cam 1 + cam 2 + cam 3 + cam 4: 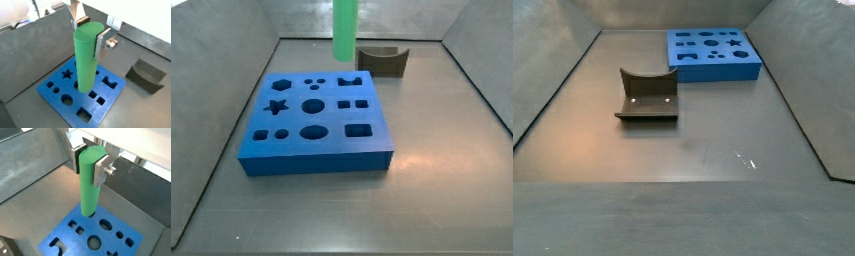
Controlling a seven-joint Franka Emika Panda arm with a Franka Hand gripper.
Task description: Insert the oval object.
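Right now the tool (94,31) is closed on the top part of the oval object (86,55), with one silver finger (103,44) pressed flat on each side. The green rod hangs straight down over the blue block (61,95). Its bottom end is still in the air, well above the block's top.

In a side view, the oval object (345,30) hangs above the far edge of the blue block (315,125), and the tool is out of the picture there. The dark brown curved piece (385,60) sits on the desk (438,190) beyond the block, apart from it.

To do this step well, I think the rod should stay straight up and down. Its long oval side needs to line up with the oval hole, not with a round one (105,224). Then it should go down slowly. If it catches on the rim, a tiny shift or twist is better than a hard push. The tool should keep its grip until the rod is well down in the hole.
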